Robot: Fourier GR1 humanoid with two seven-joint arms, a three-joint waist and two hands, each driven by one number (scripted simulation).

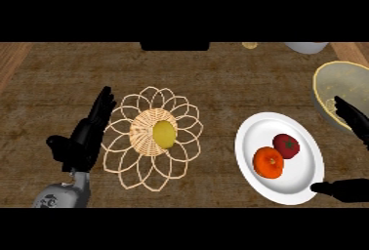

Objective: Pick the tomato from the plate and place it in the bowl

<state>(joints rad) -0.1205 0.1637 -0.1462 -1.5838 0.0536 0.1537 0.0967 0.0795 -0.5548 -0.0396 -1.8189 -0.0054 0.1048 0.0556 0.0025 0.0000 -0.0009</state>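
A broad stretch of bare desk [65, 78] lay open along the far side, from the left edge across to the bowl [338, 83] at the right. A clear lane of desk ran between the wicker trivet [126, 168] and the white plate [288, 193]. The trivet, with a yellow fruit [164, 134] at its centre, filled the middle left, and the left hand [86, 139] lay touching its left rim. On the plate the tomato [287, 145] and an orange fruit [268, 162] sat touching, open from above. The right hand [353, 188] crowded the plate's near right rim, its fingers [352, 116] lying across the bowl's near edge.
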